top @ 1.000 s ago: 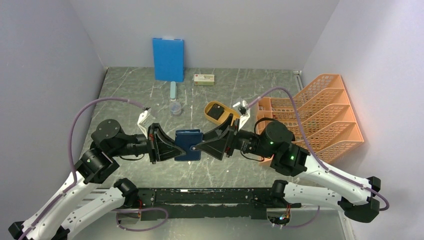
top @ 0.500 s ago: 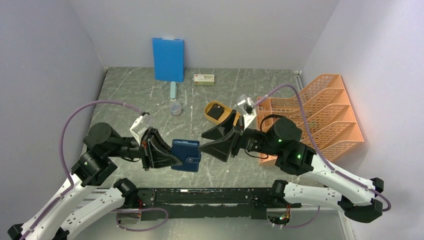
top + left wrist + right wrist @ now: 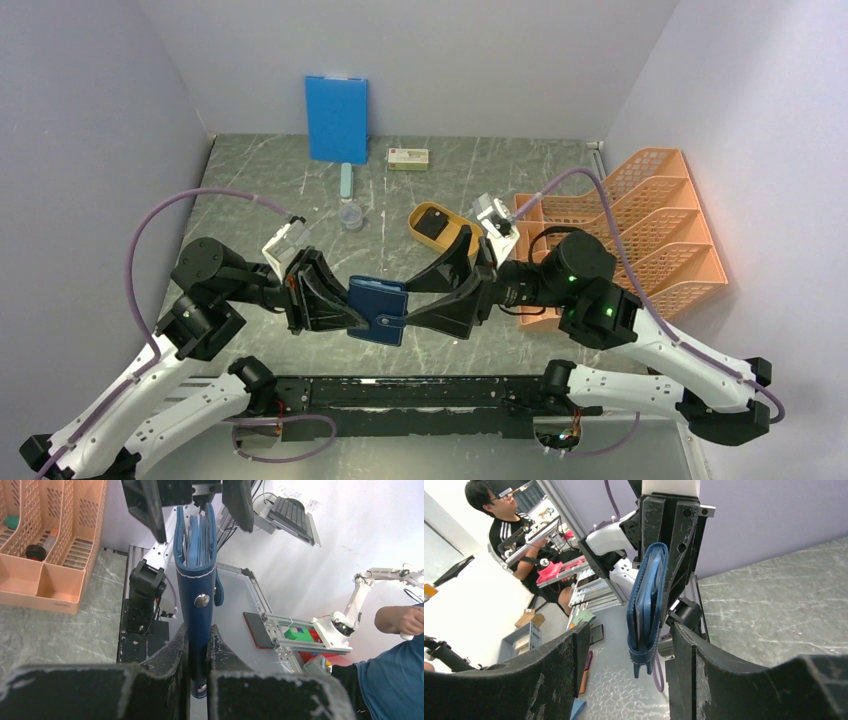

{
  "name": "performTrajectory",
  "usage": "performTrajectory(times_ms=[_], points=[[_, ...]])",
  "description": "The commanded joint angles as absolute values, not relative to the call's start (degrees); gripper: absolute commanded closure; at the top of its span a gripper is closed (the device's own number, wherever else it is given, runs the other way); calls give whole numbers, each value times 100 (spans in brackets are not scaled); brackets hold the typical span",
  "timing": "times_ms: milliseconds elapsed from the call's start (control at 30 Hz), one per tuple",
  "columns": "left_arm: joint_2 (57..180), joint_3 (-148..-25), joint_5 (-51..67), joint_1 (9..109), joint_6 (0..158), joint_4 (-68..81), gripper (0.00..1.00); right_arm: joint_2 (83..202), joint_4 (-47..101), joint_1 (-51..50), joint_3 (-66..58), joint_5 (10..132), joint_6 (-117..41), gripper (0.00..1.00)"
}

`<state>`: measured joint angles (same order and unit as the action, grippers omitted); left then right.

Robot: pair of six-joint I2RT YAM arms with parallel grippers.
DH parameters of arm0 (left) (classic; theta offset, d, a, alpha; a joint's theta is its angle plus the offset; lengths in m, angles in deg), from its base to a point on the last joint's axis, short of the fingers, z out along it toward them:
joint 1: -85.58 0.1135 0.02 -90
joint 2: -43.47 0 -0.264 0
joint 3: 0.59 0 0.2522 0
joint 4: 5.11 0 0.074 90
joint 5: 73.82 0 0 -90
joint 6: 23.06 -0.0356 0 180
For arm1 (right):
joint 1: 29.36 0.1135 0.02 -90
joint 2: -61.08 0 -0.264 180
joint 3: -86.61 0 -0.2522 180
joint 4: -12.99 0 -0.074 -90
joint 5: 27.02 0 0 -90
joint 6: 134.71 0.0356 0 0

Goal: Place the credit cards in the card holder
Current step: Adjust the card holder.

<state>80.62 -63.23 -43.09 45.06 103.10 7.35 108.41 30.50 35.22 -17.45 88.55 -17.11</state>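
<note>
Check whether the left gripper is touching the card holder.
Touching. Left wrist view shows the left gripper clamped on both faces of the card holder.

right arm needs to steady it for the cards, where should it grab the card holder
The free right end, approached from the right, opposite the left fingers pinching the other end. The card holder is held on edge, its flat faces toward the open right fingers either side, so closing on those faces should hold.
</note>
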Motion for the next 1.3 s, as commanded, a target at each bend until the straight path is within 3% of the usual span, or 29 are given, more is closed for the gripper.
performTrajectory(times_ms=[0, 400, 733, 800, 900, 1067, 1200, 1267], points=[[8038, -6265, -4181, 4497, 10692, -18, 95, 11020, 3248, 3539, -1570, 8883, -1683, 36], [7999, -6280, -4093, 4497, 10607, 197, 95, 11166, 2492, 3536, -1796, 8726, -1299, 50], [8027, -6354, -4032, 4497, 10424, 356, 92, 11450, 2541, 3555, -1654, 8804, -1215, 75], [8047, -6370, -4023, 4497, 10391, 401, 89, 11437, 2546, 3564, -1650, 8737, -1217, 86], [8056, -6366, -4018, 4497, 10364, 464, 75, 11356, 2521, 3577, -1689, 8530, -1209, 98], [8005, -6337, -3826, 4497, 10256, 684, 55, 11270, 2504, 3573, -1765, 8200, -1170, 100], [7979, -6324, -3589, 4499, 10192, 852, 55, 11276, 2606, 3574, -1753, 7932, -1153, 100], [7970, -6313, -3484, 4498, 10168, 856, 60, 11285, 2623, 3565, -1744, 7903, -1157, 100]])
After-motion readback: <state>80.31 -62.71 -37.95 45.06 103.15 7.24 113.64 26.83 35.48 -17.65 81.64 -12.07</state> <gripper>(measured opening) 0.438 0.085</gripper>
